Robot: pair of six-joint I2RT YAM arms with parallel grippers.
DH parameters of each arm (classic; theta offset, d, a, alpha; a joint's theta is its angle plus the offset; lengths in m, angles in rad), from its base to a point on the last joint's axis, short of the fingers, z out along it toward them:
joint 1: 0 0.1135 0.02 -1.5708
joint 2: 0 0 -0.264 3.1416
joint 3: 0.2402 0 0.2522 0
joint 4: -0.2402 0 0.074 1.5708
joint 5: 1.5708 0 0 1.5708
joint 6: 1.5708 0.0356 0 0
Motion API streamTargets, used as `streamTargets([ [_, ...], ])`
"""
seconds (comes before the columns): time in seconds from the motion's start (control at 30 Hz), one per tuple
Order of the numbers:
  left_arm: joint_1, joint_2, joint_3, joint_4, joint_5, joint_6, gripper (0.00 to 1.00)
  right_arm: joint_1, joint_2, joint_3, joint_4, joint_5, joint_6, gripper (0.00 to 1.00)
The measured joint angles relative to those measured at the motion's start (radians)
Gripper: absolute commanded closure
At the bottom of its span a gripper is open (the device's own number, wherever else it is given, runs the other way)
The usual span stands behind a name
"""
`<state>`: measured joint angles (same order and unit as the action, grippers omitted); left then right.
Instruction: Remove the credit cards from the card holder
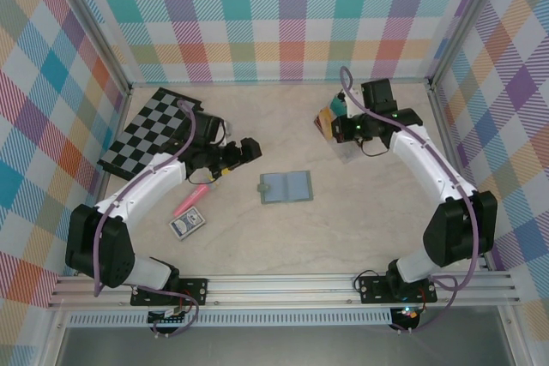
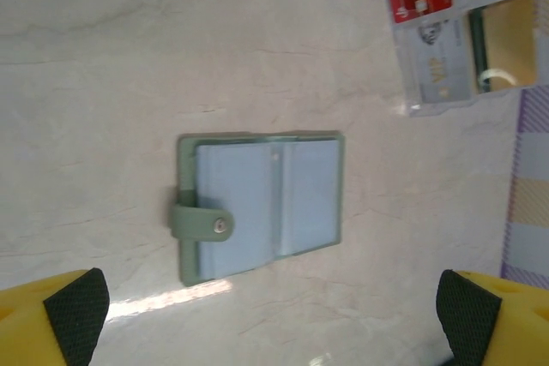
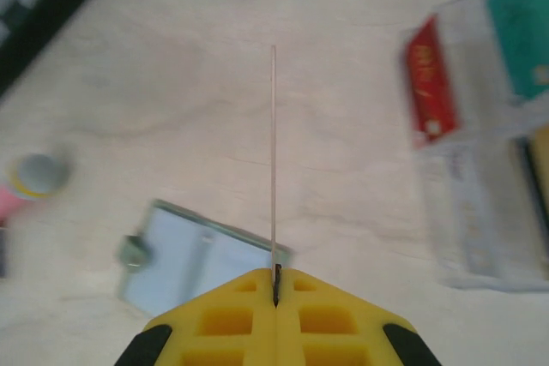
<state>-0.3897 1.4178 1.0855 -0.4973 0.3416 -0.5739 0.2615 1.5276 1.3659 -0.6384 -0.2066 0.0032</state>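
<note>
Colourful plaid walls (image 1: 283, 15) enclose a pale, faintly veined tabletop (image 1: 343, 237). Near its middle lies the small grey-green, soft bifold card holder (image 1: 286, 186), opened flat with its pale blue inner sleeves facing up and its snap tab sticking out from one edge; no card shows in those sleeves. The left gripper (image 2: 273, 319) hangs near the holder on its left side, not touching it, with its jaws spread wide and nothing between the yellow fingers, whose black pads (image 2: 77, 310) sit at the lower corners of the left wrist view. At the far right, the right gripper (image 3: 275, 279) has its yellow fingers pressed together on a thin card (image 3: 274, 152), seen edge-on as a pale line standing upright, so its face colour cannot be told. Just beside that gripper sits a clear plastic tray (image 3: 476, 212), well apart from the holder. In the tray lie a red credit card (image 3: 426, 83), a teal credit card (image 3: 523, 23), a gold credit card (image 2: 506, 40) and a silver-grey credit card (image 2: 437, 62). On the left side of the table are a black-and-grey checkered board (image 1: 154, 130), a pink tube-shaped marker (image 1: 190, 201) and a blue-patterned playing-card pack (image 1: 187, 226).
</note>
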Motion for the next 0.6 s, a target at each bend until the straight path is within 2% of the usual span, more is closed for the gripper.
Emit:
streamTargets([
  [0.2, 0.0, 0.0, 0.0, -0.033, -0.041, 0.027, 0.0, -0.073, 0.083, 0.074, -0.092, 0.142, -0.203, 1.0],
  [0.6, 0.0, 0.002, 0.002, -0.051, -0.044, 0.041, 0.0, -0.141, 0.298, 0.224, -0.179, 0.198, -0.348, 1.0],
])
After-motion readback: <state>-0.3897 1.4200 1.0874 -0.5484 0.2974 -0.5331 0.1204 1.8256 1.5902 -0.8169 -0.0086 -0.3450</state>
